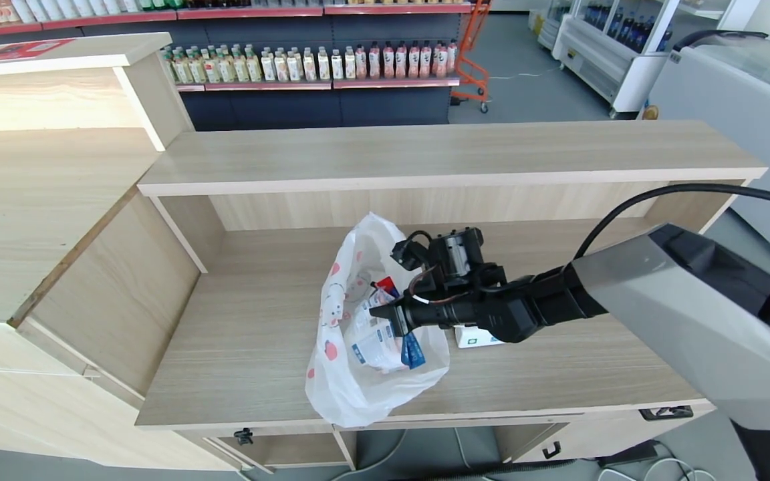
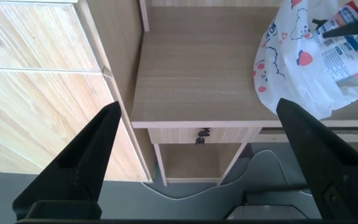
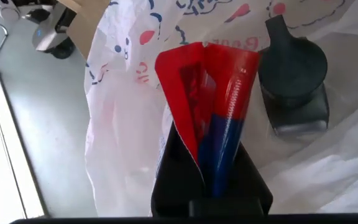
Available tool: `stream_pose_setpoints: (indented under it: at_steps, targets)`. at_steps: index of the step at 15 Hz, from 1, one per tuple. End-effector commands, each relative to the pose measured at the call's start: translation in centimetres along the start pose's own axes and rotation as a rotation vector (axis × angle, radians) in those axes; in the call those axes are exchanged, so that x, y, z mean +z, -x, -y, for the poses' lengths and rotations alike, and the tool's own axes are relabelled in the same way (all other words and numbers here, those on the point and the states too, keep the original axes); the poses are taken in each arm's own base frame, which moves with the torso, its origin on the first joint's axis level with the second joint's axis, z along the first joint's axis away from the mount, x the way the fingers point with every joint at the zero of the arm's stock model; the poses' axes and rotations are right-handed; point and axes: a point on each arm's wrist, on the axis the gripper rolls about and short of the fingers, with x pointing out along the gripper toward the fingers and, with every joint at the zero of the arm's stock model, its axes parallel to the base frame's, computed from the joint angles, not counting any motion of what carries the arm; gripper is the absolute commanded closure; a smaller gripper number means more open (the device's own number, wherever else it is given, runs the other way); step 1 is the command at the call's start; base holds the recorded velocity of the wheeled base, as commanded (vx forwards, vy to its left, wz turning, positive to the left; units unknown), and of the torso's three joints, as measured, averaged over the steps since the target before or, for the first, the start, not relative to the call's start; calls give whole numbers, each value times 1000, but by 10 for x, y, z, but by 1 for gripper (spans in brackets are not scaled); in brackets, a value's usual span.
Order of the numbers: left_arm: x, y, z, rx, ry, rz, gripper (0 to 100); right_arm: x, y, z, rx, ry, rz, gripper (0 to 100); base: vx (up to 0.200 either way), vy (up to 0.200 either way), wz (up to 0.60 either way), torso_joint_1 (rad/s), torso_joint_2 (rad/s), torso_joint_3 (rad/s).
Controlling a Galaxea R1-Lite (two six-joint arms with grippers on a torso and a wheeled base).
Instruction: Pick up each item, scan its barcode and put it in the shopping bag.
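The white shopping bag (image 1: pixel 348 374) with red prints stands open on the wooden counter (image 1: pixel 244 347), near its front edge. My right gripper (image 1: pixel 395 315) is at the bag's mouth, shut on a red and blue packet (image 3: pixel 213 93), whose red end (image 1: pixel 386 285) sticks up above the fingers. A white packet with blue print (image 1: pixel 373 344) lies inside the bag. A dark object (image 3: pixel 291 71) sits in the bag beside the held packet. My left gripper (image 2: pixel 197 168) hangs open, holding nothing, off the counter's front left corner, with the bag (image 2: pixel 291 68) farther off.
A small white box (image 1: pixel 473 337) lies on the counter under my right arm. A raised wooden ledge (image 1: pixel 425 157) runs along the counter's back and a taller cabinet (image 1: pixel 37 174) walls its left side. Drawers (image 2: pixel 36 93) are below the left cabinet.
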Motion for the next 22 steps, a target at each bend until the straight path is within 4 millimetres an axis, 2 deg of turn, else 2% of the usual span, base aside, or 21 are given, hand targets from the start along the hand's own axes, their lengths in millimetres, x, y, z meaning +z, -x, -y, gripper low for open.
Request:
stream_pose_setpoints:
  at_steps: [1, 6, 7, 10, 12, 13, 14, 15, 16, 18, 22]
  targets:
    - [0, 0, 0, 1, 1, 0, 0, -8, -11, 7, -5, 20, -10, 100, 0, 0, 0, 0, 0, 0]
    - [0, 0, 0, 1, 1, 0, 0, -12, -20, 7, 2, 44, -14, 100, 0, 0, 0, 0, 0, 0]
    - [0, 0, 0, 1, 1, 0, 0, -10, -21, 7, 6, 48, -7, 0, 0, 0, 0, 0, 0, 0]
    - [0, 0, 0, 1, 1, 0, 0, 4, -16, 4, 11, 22, 32, 0, 0, 0, 0, 0, 0, 0]
    - [0, 0, 0, 1, 1, 0, 0, 20, -5, -1, 17, -70, 67, 0, 0, 0, 0, 0, 0, 0]
    - [0, 0, 0, 1, 1, 0, 0, 20, -5, -1, 17, -70, 67, 0, 0, 0, 0, 0, 0, 0]
    - [0, 0, 0, 1, 1, 0, 0, 42, 14, -12, 49, -224, 111, 0, 0, 0, 0, 0, 0, 0]
    - [0, 0, 0, 1, 1, 0, 0, 49, 21, -15, 61, -262, 122, 0, 0, 0, 0, 0, 0, 0]
    - [0, 0, 0, 1, 1, 0, 0, 48, 23, -16, 60, -263, 117, 0, 0, 0, 0, 0, 0, 0]
    - [0, 0, 0, 1, 1, 0, 0, 37, 39, -4, 21, -291, 95, 0, 0, 0, 0, 0, 0, 0]
    - [0, 0, 0, 1, 1, 0, 0, 46, 63, 17, -33, -314, 140, 0, 0, 0, 0, 0, 0, 0]
